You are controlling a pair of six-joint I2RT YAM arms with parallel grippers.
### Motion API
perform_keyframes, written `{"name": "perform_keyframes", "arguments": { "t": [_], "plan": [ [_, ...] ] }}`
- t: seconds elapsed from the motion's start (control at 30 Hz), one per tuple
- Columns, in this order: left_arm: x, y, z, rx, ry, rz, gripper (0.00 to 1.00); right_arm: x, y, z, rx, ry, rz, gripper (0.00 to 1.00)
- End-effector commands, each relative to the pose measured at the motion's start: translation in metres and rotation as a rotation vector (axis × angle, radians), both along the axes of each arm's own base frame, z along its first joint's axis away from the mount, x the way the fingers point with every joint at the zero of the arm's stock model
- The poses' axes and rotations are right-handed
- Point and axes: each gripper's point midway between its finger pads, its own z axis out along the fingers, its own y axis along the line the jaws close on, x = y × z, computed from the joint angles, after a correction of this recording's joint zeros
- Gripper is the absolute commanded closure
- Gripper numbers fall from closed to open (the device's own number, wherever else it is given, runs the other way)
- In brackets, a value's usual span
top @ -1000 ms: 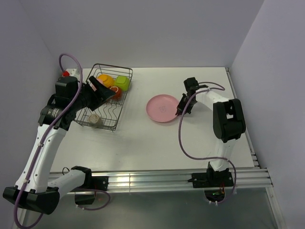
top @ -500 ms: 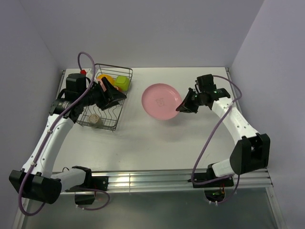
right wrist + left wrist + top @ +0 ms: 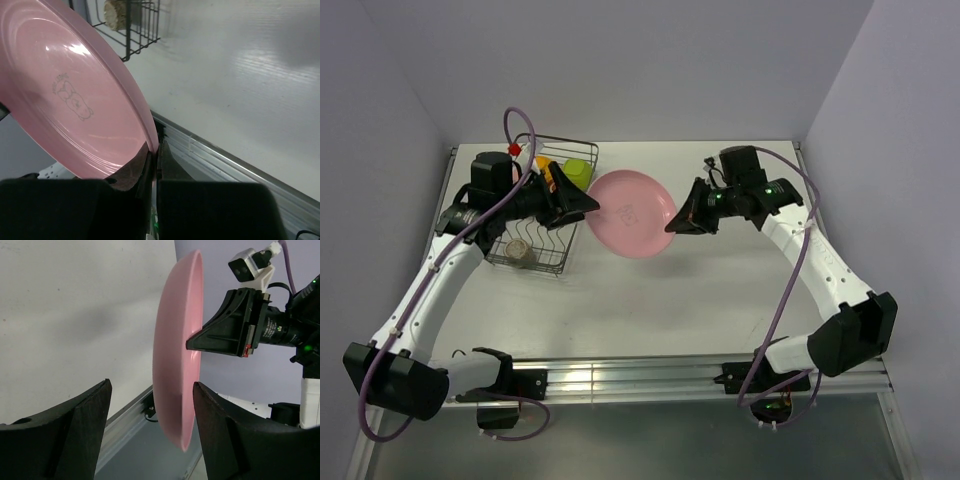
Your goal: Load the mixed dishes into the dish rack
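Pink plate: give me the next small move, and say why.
Probably ease the left hand forward until its open fingers straddle the rim of the pink plate, then close. The right hand pinches the opposite rim, holding the plate up off the table, edge-on between the left fingers, which seem not to reach it yet.

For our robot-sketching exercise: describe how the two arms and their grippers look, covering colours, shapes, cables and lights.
Both the left arm and the right arm have white tubular links joined by chunky black joints. A purple cable runs along each. The left gripper and right gripper are black with wedge-shaped fingers. Small green lights glow near the right wrist.
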Motion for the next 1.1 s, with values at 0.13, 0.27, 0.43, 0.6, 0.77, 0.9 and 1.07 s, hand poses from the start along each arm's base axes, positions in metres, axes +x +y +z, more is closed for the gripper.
{"name": "perform_keyframes", "arguments": {
  "t": [0.13,0.27,0.43,0.6,0.77,0.9,1.07],
  "plan": [
    [-0.004,-0.016,0.026,-0.054,-0.083,-0.073,0.3,-0.008,0.033,0.04,0.098,-0.054,0.085,1.0],
    [-0.007,-0.02,0.031,-0.081,-0.095,-0.103,0.69,-0.008,0.039,0.038,0.095,-0.057,0.107,1.0],
    [-0.002,-0.013,0.036,-0.041,-0.128,-0.053,1.0,-0.005,0.034,0.029,0.037,-0.055,0.112,0.69],
    [0.008,0.03,0.036,0.204,-0.163,0.14,1.0,0.004,0.008,0.019,-0.144,-0.092,0.047,0.24],
    [0.014,0.093,0.05,0.428,-0.24,0.414,1.0,0.004,-0.002,0.009,-0.194,-0.078,0.05,0.22],
    [0.006,0.135,0.07,0.534,-0.312,0.591,1.0,0.0,-0.007,0.0,-0.206,-0.061,0.053,0.23],
    [-0.01,0.18,0.087,0.664,-0.364,0.748,1.0,-0.002,-0.018,-0.006,-0.223,-0.049,0.036,0.23]
  ]
}}
